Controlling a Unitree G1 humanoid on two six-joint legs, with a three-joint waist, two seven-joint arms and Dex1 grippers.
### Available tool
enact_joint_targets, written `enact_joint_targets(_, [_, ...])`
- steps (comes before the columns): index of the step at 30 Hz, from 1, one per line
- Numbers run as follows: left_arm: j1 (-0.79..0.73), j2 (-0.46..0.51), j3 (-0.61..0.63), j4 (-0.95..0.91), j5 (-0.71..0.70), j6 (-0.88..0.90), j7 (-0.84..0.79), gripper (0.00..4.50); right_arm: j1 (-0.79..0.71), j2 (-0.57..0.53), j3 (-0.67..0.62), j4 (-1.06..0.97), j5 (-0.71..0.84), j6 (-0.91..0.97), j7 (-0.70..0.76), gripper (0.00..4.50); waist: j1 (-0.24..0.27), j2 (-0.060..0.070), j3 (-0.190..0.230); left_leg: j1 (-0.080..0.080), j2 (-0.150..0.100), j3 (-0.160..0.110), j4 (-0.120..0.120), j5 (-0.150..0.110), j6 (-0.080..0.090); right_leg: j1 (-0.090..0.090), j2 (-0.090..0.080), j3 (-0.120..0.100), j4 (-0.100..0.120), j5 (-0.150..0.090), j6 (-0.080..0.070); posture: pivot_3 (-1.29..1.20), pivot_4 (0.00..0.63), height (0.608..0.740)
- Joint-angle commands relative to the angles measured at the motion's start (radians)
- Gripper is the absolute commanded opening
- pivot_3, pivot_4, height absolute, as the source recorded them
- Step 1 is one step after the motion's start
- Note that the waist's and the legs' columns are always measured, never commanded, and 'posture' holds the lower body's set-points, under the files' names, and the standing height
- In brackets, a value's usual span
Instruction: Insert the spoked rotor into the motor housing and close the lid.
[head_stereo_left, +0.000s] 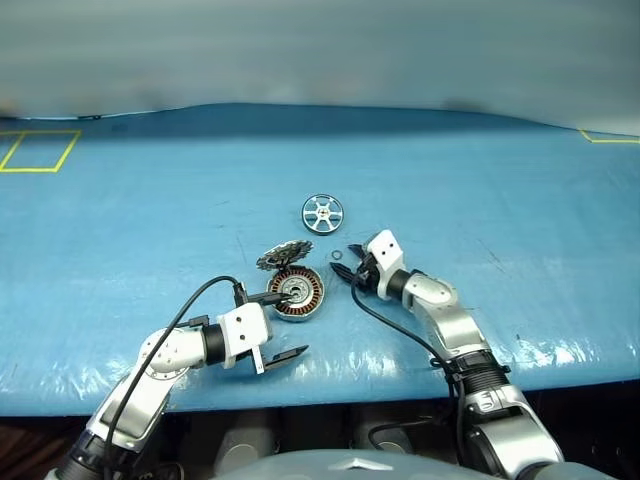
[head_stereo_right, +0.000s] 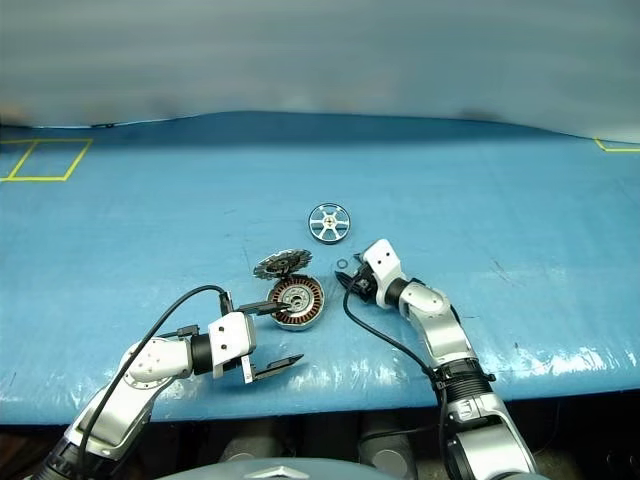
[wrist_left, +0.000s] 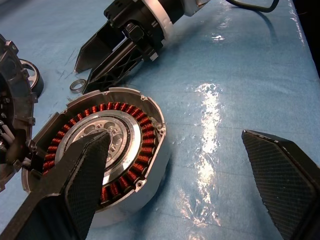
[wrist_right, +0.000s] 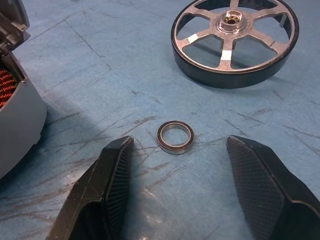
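Where copper windings glint, six-spoked rotor apart

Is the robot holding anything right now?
No. The left gripper is open around the round copper-wound motor housing; the right gripper is open near a small dark ring.
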Motion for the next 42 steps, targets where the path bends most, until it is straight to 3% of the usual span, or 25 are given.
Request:
enact_joint_targets(1, [0.000,0.002,0.013,-0.020,0.006,-0.015,0.011,4.47,0.009,0.016,0.015,0.001,-0.016,0.011,-0.021,3.11,0.000,0.000,0.000,0.000,0.000,0.000,0.000,0.000,0.000,0.000,0.000,0.000,0.000,0.000,0.000,0.00,0.150,0.740])
enact_joint_targets(4, [0.001,-0.001,0.013,-0.019,0.011,-0.016,0.015,4.47,0.007,0.022,0.012,0.014,-0.026,0.016,-0.047,3.11,-0.001,0.000,0.000,0.000,0.000,0.000,0.000,0.000,-0.001,0.000,0.001,0.000,0.001,0.000,0.000,0.00,0.150,0.740])
enact_joint_targets(8, [0.006,-0.003,0.013,-0.021,0.012,-0.014,0.022,4.50,0.009,0.025,0.012,0.016,-0.033,0.021,-0.059,1.92,0.000,0.000,0.000,0.001,0.000,0.000,0.001,0.001,-0.001,0.001,0.001,0.000,0.001,0.000,0.000,0.00,0.150,0.740])
enact_joint_targets(17, [0.016,-0.004,0.011,-0.021,0.014,-0.016,0.031,4.50,0.021,0.021,0.012,0.005,-0.034,0.038,-0.066,1.92,0.001,0.000,0.000,0.001,0.000,0.000,0.001,0.001,-0.001,0.001,0.001,0.000,0.001,0.000,0.000,0.00,0.150,0.740])
enact_joint_targets(22, [0.028,-0.010,0.033,-0.022,0.000,-0.023,0.046,4.50,0.049,0.012,-0.008,-0.038,-0.017,0.070,-0.072,0.75,0.003,0.000,0.000,0.001,0.000,0.000,0.001,0.001,-0.001,0.001,0.001,0.000,0.001,0.000,0.000,0.00,0.150,0.740])
enact_joint_targets(28, [0.048,-0.031,0.069,-0.015,-0.028,-0.049,0.064,4.50,0.103,0.006,-0.061,-0.133,0.045,0.121,-0.076,0.75,0.012,0.000,-0.001,0.001,0.000,-0.001,0.001,0.000,-0.001,0.000,0.000,0.000,0.000,0.000,0.000,0.00,0.150,0.740])
enact_joint_targets(33, [0.066,-0.051,0.083,-0.011,-0.072,-0.058,0.054,4.50,0.210,-0.058,-0.102,-0.331,0.091,0.155,-0.049,0.75,0.015,0.000,-0.001,0.000,0.000,-0.001,0.001,0.000,0.000,0.001,-0.002,0.000,-0.001,0.000,0.000,0.00,0.150,0.740])
enact_joint_targets(37, [0.070,-0.046,0.081,0.001,-0.102,-0.055,0.034,4.50,0.285,-0.141,-0.083,-0.476,0.124,0.179,0.030,0.75,0.011,0.000,0.000,-0.001,0.000,-0.001,0.000,0.000,0.000,0.001,-0.002,0.000,-0.001,0.000,0.000,0.00,0.150,0.740])
enact_joint_targets(42, [0.079,-0.049,0.083,0.019,-0.125,-0.067,0.014,4.50,0.317,-0.168,-0.042,-0.629,0.195,0.225,0.097,0.75,0.007,0.000,0.000,0.000,0.001,-0.001,0.001,0.000,0.000,0.001,0.001,0.000,0.000,0.000,-0.001,0.00,0.150,0.740])
